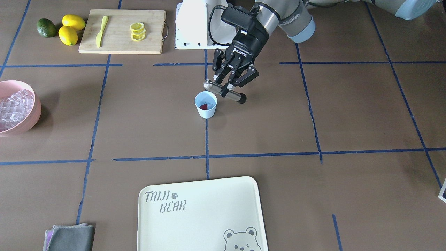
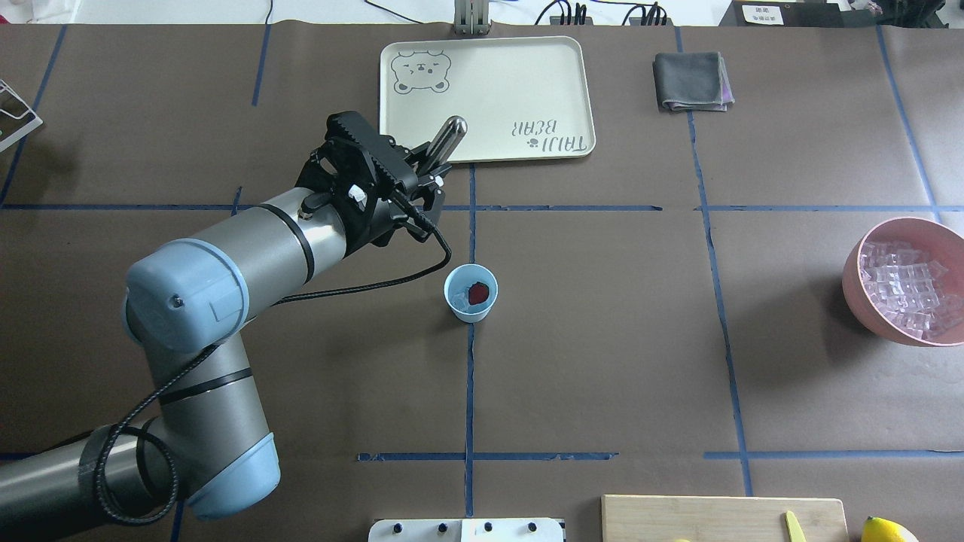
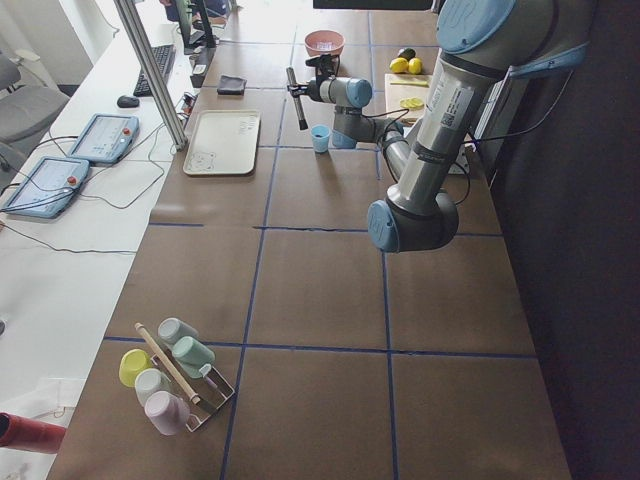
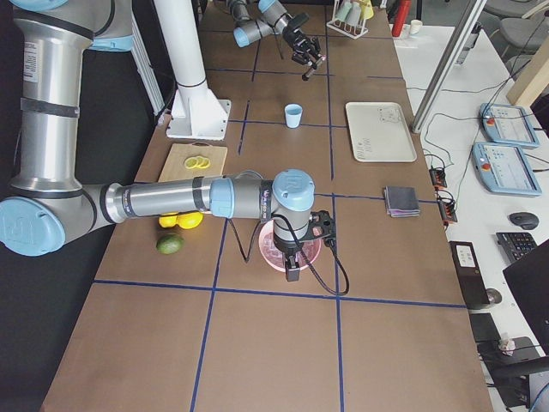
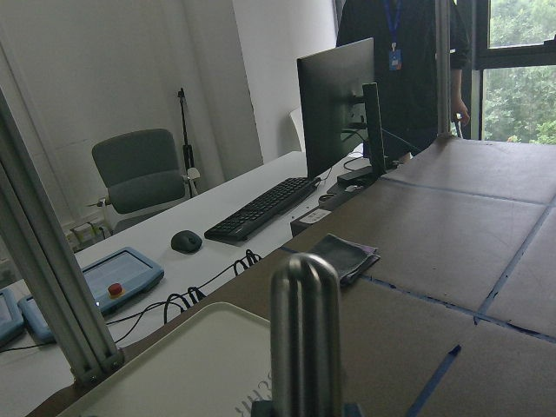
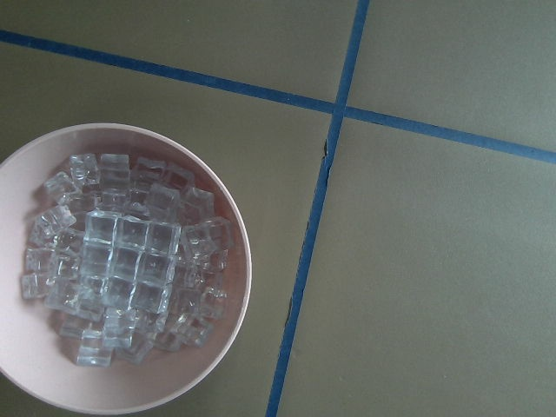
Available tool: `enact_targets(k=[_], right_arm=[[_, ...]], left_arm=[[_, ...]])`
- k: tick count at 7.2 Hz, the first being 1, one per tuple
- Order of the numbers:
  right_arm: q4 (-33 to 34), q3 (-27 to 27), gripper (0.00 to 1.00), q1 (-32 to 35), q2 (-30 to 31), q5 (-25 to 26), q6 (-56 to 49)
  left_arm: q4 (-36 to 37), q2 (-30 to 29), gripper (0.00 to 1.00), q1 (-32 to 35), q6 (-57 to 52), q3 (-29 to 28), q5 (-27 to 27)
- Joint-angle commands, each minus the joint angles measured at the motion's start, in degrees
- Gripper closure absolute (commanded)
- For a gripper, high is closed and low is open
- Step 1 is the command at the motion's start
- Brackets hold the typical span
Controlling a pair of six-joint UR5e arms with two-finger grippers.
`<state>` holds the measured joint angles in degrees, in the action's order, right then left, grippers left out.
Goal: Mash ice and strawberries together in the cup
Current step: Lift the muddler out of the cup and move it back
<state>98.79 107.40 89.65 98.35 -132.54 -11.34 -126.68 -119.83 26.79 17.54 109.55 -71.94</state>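
Observation:
The light blue cup (image 1: 206, 104) stands on the table's middle line and also shows in the overhead view (image 2: 470, 293). A red strawberry (image 2: 477, 293) lies inside it with a little clear ice (image 2: 457, 302). My left gripper (image 1: 230, 85) is shut on a steel muddler (image 1: 224, 91) held tilted in the air, just above and beside the cup, not touching it. The muddler's rounded end pokes up at the bottom centre of the left wrist view (image 5: 304, 330). My right gripper (image 4: 292, 257) hangs over the pink bowl (image 6: 236, 261) of ice cubes (image 6: 130, 261). I cannot tell whether it is open.
A cream tray (image 2: 489, 83) lies at the far side with a grey cloth (image 2: 691, 81) beside it. A cutting board (image 1: 118, 42) with a knife (image 1: 101, 31) and lemon slices (image 1: 137, 31), two lemons (image 1: 71, 29) and an avocado (image 1: 46, 28) sit near the robot.

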Motion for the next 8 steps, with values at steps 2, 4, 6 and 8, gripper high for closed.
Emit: enact_targets(k=[2,4,6,8], right_arm=[[0.09,0.00,0.01,0.00,0.09,0.00,0.00],[0.09,-0.08,0.01,0.00,0.09,0.00,0.00],[0.00,-0.70,0.01,0.00,0.00,0.00,0.00],[0.00,-0.87,0.01,-0.09,-0.09,-0.09,0.00]], left_arm=[[28.90,0.12,0.99,1.84,-9.67,6.64,-2.57],[41.38,2.22,1.00,13.84,-10.68,6.46,-23.15],[49.39,3.11,1.00,25.02,-10.25,3.41,-35.51],[53.81,5.91,1.00,34.86,-8.50,-2.28,-40.96]])
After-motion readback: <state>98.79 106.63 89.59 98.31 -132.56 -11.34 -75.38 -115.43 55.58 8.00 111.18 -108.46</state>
